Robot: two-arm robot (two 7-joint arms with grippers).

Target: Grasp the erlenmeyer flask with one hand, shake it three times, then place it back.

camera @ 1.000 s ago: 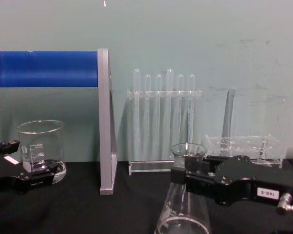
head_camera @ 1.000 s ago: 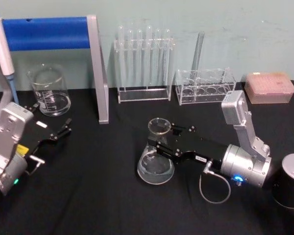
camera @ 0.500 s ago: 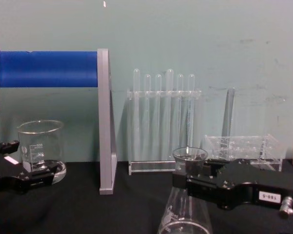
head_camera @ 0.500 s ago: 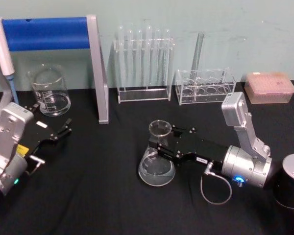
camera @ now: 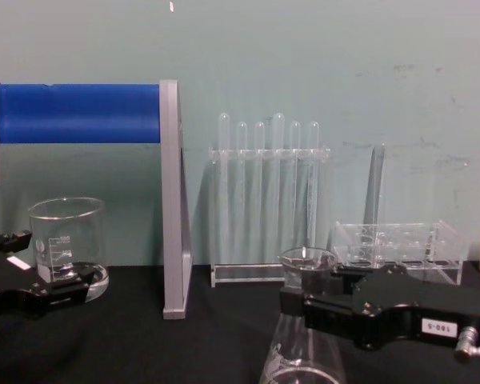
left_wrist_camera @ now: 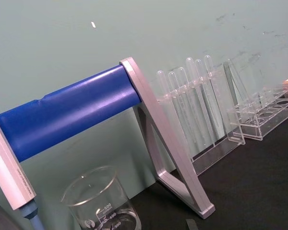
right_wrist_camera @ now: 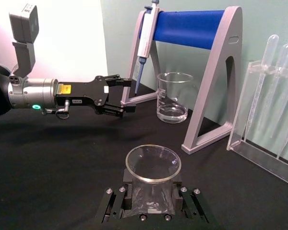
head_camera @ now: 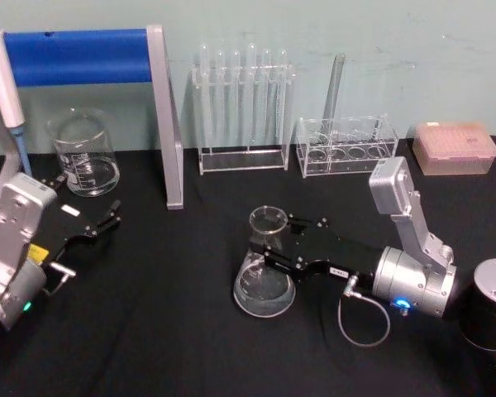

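The erlenmeyer flask [head_camera: 264,277] is clear glass with a wide base and stands upright at the middle of the black table. My right gripper [head_camera: 263,246] reaches in from the right and is shut on its neck just under the flared rim. The chest view shows the black jaws [camera: 292,302] across the neck of the flask [camera: 304,360]. In the right wrist view the flask's rim [right_wrist_camera: 152,163] sits between the fingers. I cannot tell whether the base touches the cloth. My left gripper [head_camera: 107,219] is parked at the left, open and holding nothing.
A glass beaker [head_camera: 84,157] stands at the back left under a pipette stand with a blue bar [head_camera: 83,54]. A test tube rack [head_camera: 241,107], a second clear rack [head_camera: 347,145] and a pink box [head_camera: 455,147] line the back. A black cylinder [head_camera: 489,306] stands at the right.
My right gripper has come down a little with the flask in it; the rim sits lower in the chest view. The left arm has not moved.
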